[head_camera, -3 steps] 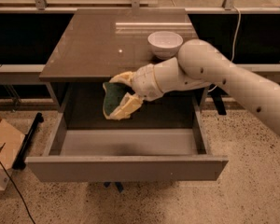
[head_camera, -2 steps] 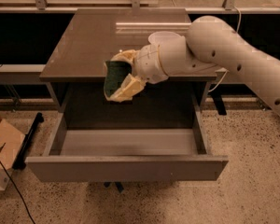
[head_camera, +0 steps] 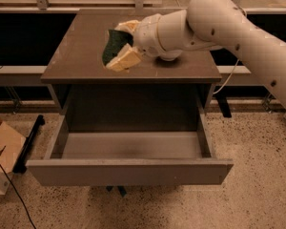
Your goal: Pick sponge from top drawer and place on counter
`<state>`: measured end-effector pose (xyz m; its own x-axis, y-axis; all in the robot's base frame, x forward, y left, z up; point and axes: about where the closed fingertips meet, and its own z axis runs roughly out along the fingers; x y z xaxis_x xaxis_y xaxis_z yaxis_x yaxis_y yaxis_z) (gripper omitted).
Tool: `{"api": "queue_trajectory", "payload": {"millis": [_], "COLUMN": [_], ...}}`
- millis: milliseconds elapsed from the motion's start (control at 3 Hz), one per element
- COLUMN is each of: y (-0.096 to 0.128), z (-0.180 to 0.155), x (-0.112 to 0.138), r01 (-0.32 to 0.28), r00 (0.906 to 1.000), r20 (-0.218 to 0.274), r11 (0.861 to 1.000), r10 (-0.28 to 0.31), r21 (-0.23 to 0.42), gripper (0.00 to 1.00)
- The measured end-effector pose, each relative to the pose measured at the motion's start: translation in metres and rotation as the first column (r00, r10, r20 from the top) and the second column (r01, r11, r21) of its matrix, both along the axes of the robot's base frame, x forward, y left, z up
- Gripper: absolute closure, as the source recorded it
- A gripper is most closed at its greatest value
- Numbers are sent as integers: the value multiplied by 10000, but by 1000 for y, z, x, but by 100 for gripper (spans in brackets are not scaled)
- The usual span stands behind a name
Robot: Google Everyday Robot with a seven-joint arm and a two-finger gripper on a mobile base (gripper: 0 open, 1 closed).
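My gripper [head_camera: 120, 46] is shut on the sponge [head_camera: 114, 46], whose dark green top faces the camera between the pale fingers. It holds the sponge above the front middle of the grey-brown counter [head_camera: 76, 56], apart from the surface as far as I can tell. The top drawer [head_camera: 128, 171] is pulled wide open below; its pale grey inside holds nothing I can see. My white arm reaches in from the right.
A white bowl [head_camera: 169, 57] stands on the counter, mostly hidden behind my wrist. A cardboard box [head_camera: 2, 151] and a black cable lie on the speckled floor at the left. A dark shelf runs behind the cabinet.
My gripper has lifted the sponge out of the drawer and carried it up and back over the counter.
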<state>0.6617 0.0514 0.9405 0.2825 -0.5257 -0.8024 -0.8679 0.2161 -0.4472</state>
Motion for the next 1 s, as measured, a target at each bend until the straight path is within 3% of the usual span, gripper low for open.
{"api": "queue_trajectory", "payload": {"millis": [667, 1000], "y": [36, 55], "z": [-8, -32], "x": [65, 101], "r01": [290, 269], "r00": [9981, 9930], "r20": [-556, -1150], "r11": [9993, 9996], "r10": [-277, -257], "r21": [227, 83], "gripper": [100, 73]}}
